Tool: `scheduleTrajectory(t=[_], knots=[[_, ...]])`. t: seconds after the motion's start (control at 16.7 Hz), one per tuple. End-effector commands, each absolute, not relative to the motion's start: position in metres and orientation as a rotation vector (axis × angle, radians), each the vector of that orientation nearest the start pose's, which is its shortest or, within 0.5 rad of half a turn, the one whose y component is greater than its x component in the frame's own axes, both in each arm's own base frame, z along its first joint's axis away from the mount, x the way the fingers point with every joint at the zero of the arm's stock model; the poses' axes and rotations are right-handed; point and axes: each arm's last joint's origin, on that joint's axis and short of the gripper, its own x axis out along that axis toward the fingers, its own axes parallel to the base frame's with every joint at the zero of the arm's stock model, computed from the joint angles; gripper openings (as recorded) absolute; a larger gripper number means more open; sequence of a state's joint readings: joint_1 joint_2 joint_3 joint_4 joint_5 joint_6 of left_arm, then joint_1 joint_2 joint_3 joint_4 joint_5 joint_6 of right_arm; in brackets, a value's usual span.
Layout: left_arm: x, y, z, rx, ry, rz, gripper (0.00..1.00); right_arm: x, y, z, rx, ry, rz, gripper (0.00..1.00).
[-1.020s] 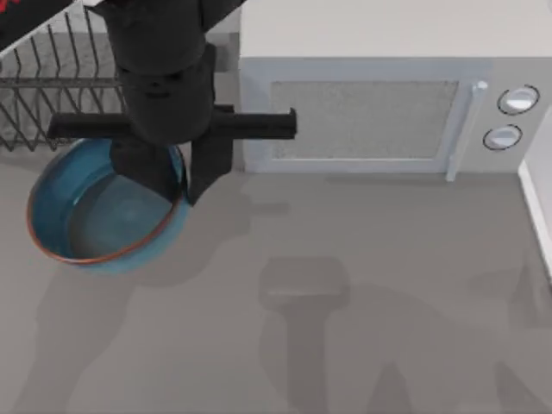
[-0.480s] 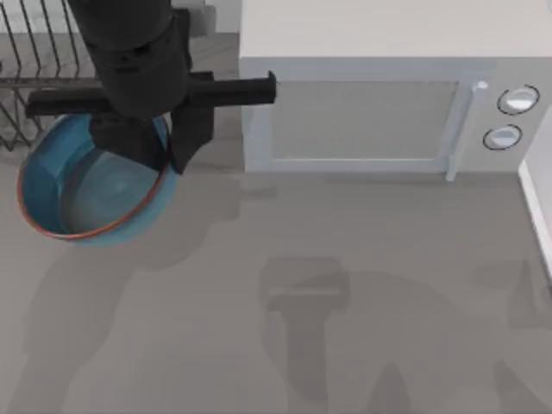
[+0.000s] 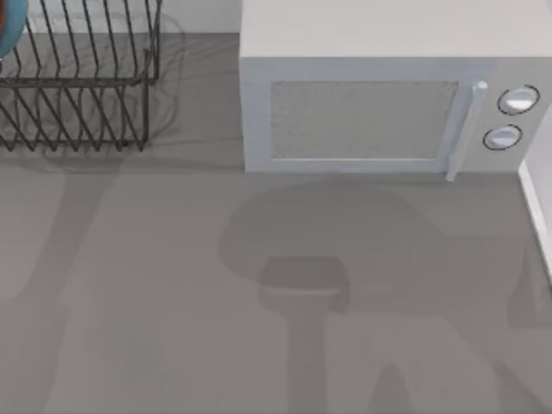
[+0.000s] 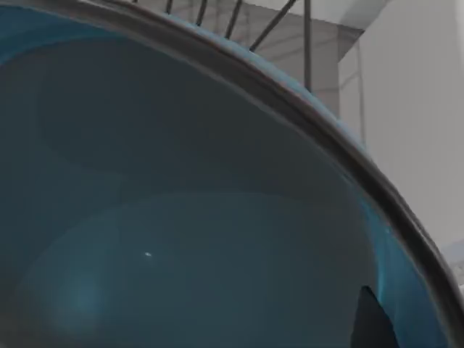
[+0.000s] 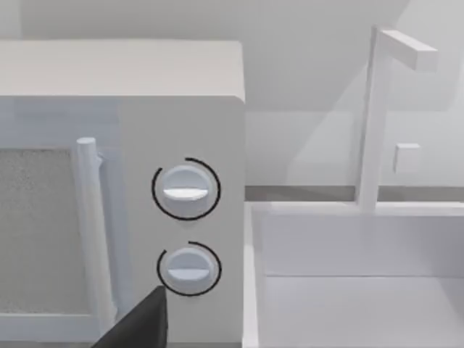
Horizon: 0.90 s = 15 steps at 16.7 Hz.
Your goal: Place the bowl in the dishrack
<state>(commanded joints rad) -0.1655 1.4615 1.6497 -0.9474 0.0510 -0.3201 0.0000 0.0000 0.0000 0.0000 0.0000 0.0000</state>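
The bowl [image 3: 7, 30] is at the far left edge of the top view, just above the rack [image 3: 82, 82], and close before the left wrist camera with prongs beyond its rim. Left gripper state: cannot tell; a grip on the bowl is likely but not visible. Risk: the rim may catch a prong or land tilted if released off-centre. The microwave [image 3: 362, 112] stands right of the rack, apart. The right gripper is near the microwave dials [image 5: 185, 190]; state undetermined.
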Motion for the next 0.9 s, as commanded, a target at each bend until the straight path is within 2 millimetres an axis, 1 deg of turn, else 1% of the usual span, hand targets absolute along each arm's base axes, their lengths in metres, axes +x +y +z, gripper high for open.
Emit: scheduleTrajectory(t=[0.18,0.24,0.36,0.48,0.6,0.72,0.9], knots=[[0.269,-0.003,0.416,-0.221,0.474,-0.051,0.00,0.106,-0.001,0.160,0.000,0.000,0.000,1.00],[0.258,0.007,0.419,-0.192,0.383,-0.041,0.00,0.106,-0.001,0.160,0.000,0.000,0.000,1.00],[0.232,0.021,0.423,-0.128,0.224,-0.026,0.00,0.106,-0.001,0.160,0.000,0.000,0.000,1.00],[0.208,0.027,0.424,-0.068,0.104,-0.019,0.00,0.106,-0.001,0.160,0.000,0.000,0.000,1.00],[0.190,0.029,0.422,-0.023,0.029,-0.018,0.00,0.106,-0.001,0.160,0.000,0.000,0.000,1.00],[0.182,0.029,0.418,-0.002,0.002,-0.020,0.00,0.106,-0.001,0.160,0.000,0.000,0.000,1.00],[0.181,0.029,0.418,0.000,0.000,-0.020,0.00,0.106,-0.001,0.160,0.000,0.000,0.000,1.00]])
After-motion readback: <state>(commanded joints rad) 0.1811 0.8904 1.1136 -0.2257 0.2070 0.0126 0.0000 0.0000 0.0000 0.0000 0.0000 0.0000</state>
